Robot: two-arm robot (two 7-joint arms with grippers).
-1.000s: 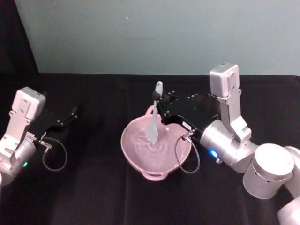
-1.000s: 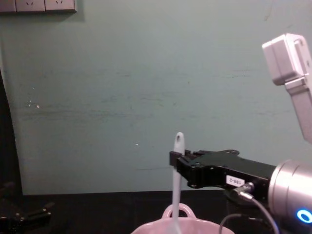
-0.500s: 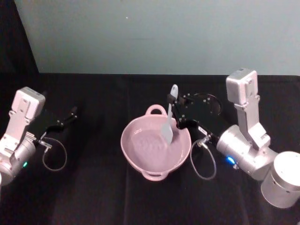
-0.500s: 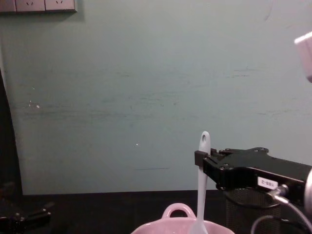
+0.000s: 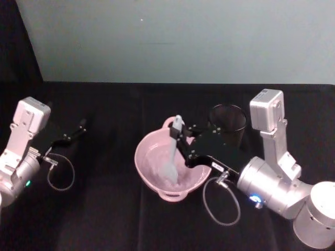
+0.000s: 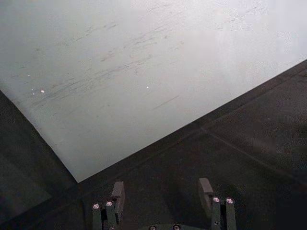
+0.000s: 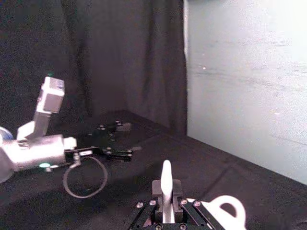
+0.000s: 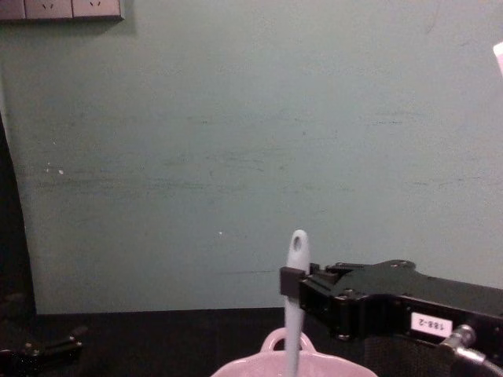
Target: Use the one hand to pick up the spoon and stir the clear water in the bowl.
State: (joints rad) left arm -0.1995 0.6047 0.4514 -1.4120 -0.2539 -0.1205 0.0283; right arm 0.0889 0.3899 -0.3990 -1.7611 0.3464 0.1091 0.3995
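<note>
The pale pink bowl [image 5: 142,159] stands mid-table, its loop handle [image 8: 275,342] on the far side. The white spoon [image 5: 172,147] stands nearly upright in it, scoop down in the water near the middle and handle tip [image 8: 299,240] above the rim. My right gripper [image 5: 181,138], black with a "188-2" label, reaches in from the right and is shut on the spoon's upper handle [image 7: 166,184]. My left gripper [image 5: 78,128] rests far left on the table, open with nothing between its fingers [image 6: 117,191].
A black wire-mesh cup [image 5: 228,121] stands just behind and to the right of the bowl, close to my right forearm. The table is covered in black cloth, with a pale green wall behind. Loose cable loops hang from both wrists.
My right gripper swung the spoon to the bowl's far right side, then back left and nearer, toward the bowl's middle. The left arm has stayed still.
</note>
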